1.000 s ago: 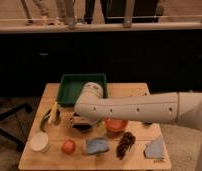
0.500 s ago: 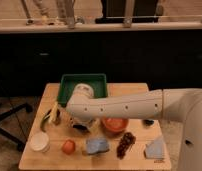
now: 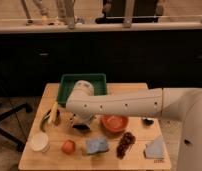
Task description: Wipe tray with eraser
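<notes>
The green tray (image 3: 69, 85) lies at the back of the wooden table, its front right part hidden by my white arm. My gripper (image 3: 81, 122) hangs below the arm's round end, just in front of the tray's near rim and low over the table. A small dark block, apparently the eraser (image 3: 83, 128), sits right at the gripper, partly hidden. I cannot tell whether the gripper holds it.
An orange bowl (image 3: 115, 123) stands just right of the gripper. A banana (image 3: 53, 114), a white cup (image 3: 39, 142), an orange fruit (image 3: 68, 146), two blue-grey cloths (image 3: 96, 145) (image 3: 155, 148) and dark grapes (image 3: 125, 143) lie along the table's front.
The arm's round end has shifted a little to the left over the tray's front edge. The dark block stays at the gripper.
</notes>
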